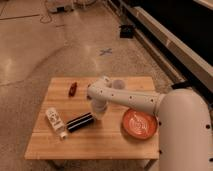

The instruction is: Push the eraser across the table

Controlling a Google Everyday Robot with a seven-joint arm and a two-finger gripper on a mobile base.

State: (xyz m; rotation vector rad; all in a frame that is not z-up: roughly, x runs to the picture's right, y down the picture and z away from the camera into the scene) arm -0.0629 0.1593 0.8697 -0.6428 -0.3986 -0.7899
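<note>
1. Pale speckled floor fills the top of the frame, with a blue cross mark (105, 51) painted on it. A dark wall runs down the upper right.
2. Lower down, in the middle, stands the table (100, 145) with its light wooden top.
3. The eraser (80, 122) lies flat on the table, a little left of the middle. It is long and black with a pale stripe. It sits at a slant, with its right end higher in the frame than its left end.
4. A white bottle (54, 120) lies on its side just left of the eraser. It cannot be told if the two touch.
5. A small dark-red thing (73, 89) sits at the upper left of the table, well apart from the eraser. An orange plate (140, 124) rests on the right side.
6. A white arm (130, 100) comes in from the lower right and bends down. Its gripper (98, 112) points at the table top, just beside the right end of the eraser.
7. It looks placed there so that a sideways move would slide the eraser toward the left of the frame.
8. Whether the gripper is clenched or released cannot be told. A push needs no hold, so that may not matter much.
9. The bottle is close on the far side, so a long push could bump it.
</note>
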